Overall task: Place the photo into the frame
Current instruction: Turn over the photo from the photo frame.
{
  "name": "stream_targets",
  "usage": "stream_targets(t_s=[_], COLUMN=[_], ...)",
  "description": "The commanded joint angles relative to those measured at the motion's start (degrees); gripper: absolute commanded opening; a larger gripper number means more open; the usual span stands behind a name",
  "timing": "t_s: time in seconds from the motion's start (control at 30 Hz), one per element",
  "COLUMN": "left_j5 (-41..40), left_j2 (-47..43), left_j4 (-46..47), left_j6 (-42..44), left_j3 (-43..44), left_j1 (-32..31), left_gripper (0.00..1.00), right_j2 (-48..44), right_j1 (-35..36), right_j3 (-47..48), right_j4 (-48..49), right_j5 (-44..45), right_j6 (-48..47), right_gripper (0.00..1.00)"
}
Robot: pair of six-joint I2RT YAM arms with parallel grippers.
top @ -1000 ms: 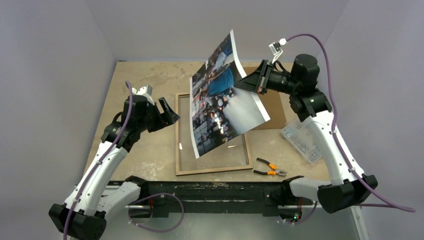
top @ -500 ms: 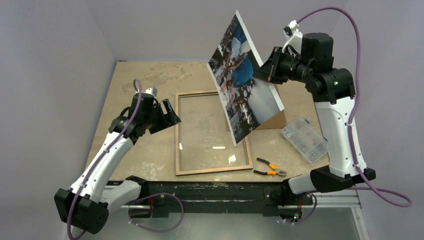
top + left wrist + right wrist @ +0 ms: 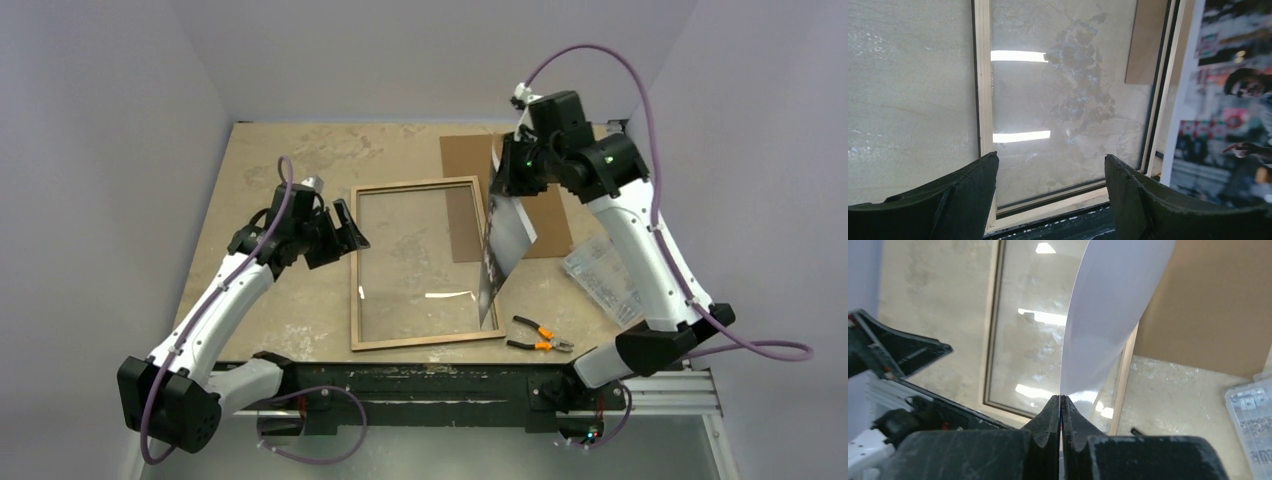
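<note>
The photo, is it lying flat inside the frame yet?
No, the photo hangs nearly on edge from the shut right gripper, over the right side of the frame.

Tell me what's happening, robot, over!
Right gripper shut on photo, hanging over frame, right side. Left gripper open, empty, at its left side. Nothing lying in frame. Over.

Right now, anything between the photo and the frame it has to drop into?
Nothing visible. The photo hangs from the right gripper at the right rail of the frame; nothing lies on the pane. The open left gripper hovers at the left rail, and the pliers lie off the frame.
</note>
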Motion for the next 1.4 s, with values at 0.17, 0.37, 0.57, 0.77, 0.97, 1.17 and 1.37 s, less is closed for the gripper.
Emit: stream_targets(t_s=[0.17,0.37,0.57,0.77,0.97,1.17,1.37], left_j5=[2.5,3.5,7.1,9.1,7.3,5.7,6.9], left_j2=[0.9,1.5,2.6,3.6,3.5,4.2,4.9], left_j4=[2.6,3.1,7.4,10.4,9.3,8.2,9.2], left_j6=[-1.5,-2.9,-6.2,-7.9,-7.4,-6.8,-6.1], left_j3=[-0.6,-1.2,-3.8,-5.2,-5.4,-5.6,-6.1], left_j1=[-0.3,-0.2,-0.3,-0.2,-0.2,-0.1,-0.2], left_gripper=[0.75,0.75,0.76,0.77,0.77,0.77,0.76], right_j2=[3.0,8.9,7.1,6.8,7.9,4.5,-2.5], right_j1=[14.0,20.9,22.4,22.6,22.9,21.9,10.2], right_j3=[-7.7,-8.9,-17.5,-24.6,-27.1,-29.8,-40.1], right_j4=[4.1,4.7,17.0,25.8,28.4,30.8,37.7], right_j5=[16.1,20.9,14.1,7.7,4.5,-1.7,-15.9], right_j6=[2.0,3.7,7.6,9.7,8.7,9.0,10.0], right_gripper=[0.0,0.0,0.06,0.15,0.54,0.78,0.79])
